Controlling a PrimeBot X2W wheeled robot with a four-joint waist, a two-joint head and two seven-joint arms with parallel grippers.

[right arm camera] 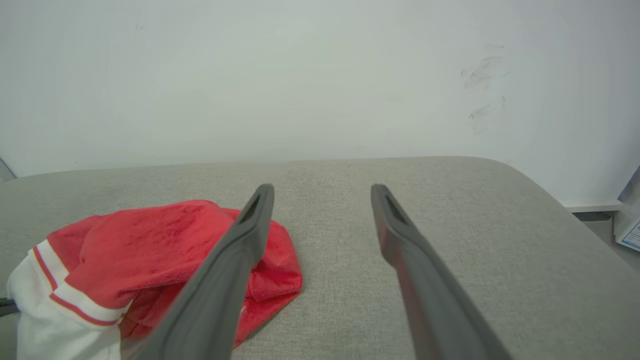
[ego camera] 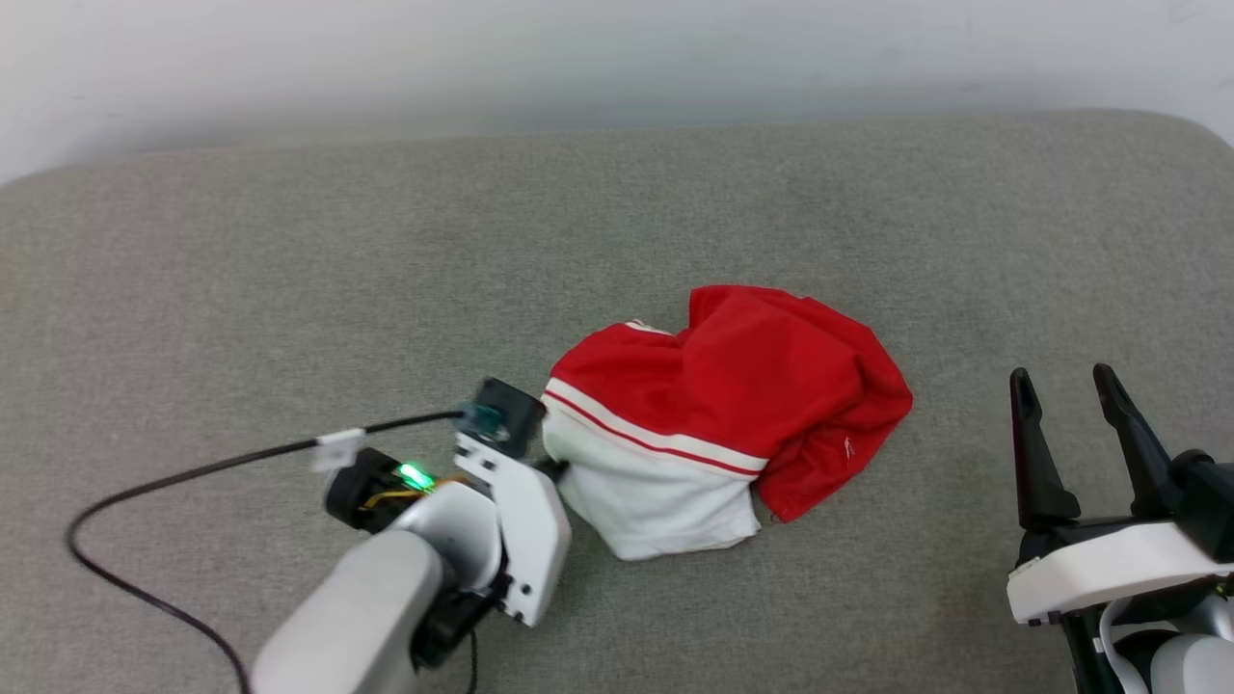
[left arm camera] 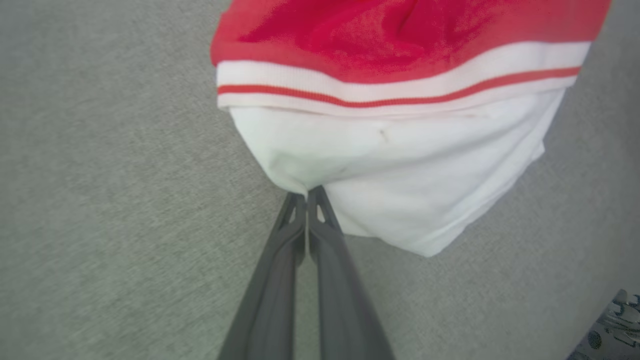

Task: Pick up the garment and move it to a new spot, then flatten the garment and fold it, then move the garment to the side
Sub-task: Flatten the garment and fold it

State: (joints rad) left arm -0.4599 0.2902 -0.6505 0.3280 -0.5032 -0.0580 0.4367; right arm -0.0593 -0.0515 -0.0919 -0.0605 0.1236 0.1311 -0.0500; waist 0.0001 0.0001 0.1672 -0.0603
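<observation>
Since the left gripper (left arm camera: 306, 192) pinches only a white sleeve edge of the garment (ego camera: 723, 414), heaped mid grey cushion (ego camera: 386, 241), right gripper (ego camera: 1060, 378) spread empty at that cushion's right edge, lifting may slip it free.

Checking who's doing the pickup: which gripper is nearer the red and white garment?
Left. The left gripper is shut, its fingers pinching the white edge of the garment. The right gripper is open, off to the garment's right, not touching it.
</observation>
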